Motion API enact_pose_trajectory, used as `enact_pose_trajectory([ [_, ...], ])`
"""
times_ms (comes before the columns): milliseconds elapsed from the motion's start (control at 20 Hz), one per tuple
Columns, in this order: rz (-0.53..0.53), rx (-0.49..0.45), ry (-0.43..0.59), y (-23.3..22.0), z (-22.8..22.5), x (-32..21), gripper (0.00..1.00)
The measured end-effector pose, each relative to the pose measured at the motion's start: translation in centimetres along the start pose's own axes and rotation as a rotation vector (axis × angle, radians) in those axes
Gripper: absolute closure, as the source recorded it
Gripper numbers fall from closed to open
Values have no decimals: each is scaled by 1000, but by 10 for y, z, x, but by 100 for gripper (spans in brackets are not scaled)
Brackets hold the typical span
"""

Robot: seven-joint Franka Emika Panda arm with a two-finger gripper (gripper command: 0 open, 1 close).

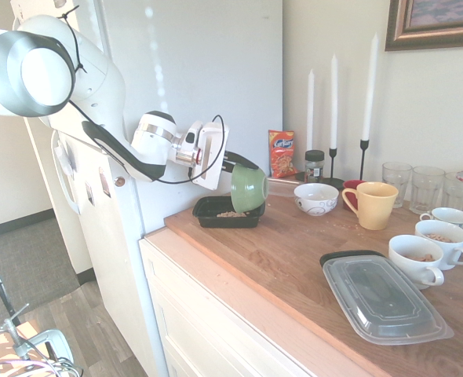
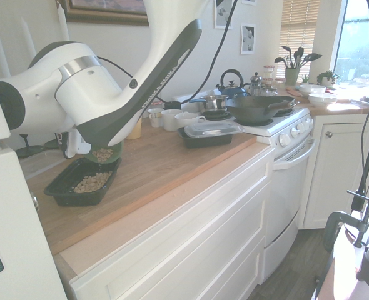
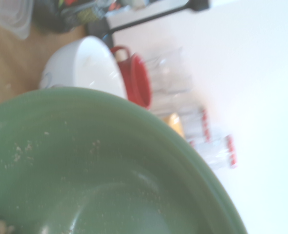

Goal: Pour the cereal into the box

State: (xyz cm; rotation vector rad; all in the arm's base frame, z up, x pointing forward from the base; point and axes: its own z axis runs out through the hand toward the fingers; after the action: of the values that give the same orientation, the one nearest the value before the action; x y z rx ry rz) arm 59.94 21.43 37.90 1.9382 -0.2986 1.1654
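Note:
My gripper [image 1: 238, 166] is shut on the rim of a green bowl [image 1: 249, 188], which is tipped on its side over the box [image 1: 208, 217], a shallow black tray at the counter's left end. Light-brown cereal [image 1: 231, 214] lies in the box. From the other side the cereal [image 2: 92, 182] covers much of the floor of the box [image 2: 59, 190], and a little still sits in the tilted bowl [image 2: 103, 154] just above its far end. The wrist view shows the bowl's inside [image 3: 85, 170] with crumbs sticking to it.
To the right of the box stand a white patterned bowl [image 1: 316, 198], a yellow mug [image 1: 373, 204], glasses [image 1: 426, 184] and white cups [image 1: 439, 236]. An orange snack packet [image 1: 281, 153] and candles [image 1: 332, 102] stand at the wall. A clear-lidded container [image 1: 384, 298] lies front right. The fridge [image 1: 192, 78] is close behind the arm.

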Motion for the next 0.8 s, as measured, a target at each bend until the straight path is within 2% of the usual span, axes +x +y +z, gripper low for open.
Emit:
enact_pose_trajectory([
  [500,-90,-46,116,-3,-7,-11,100],
  [700,-67,-44,88,-1,-7,-10,100],
  [800,1,-34,9,8,-5,4,100],
])
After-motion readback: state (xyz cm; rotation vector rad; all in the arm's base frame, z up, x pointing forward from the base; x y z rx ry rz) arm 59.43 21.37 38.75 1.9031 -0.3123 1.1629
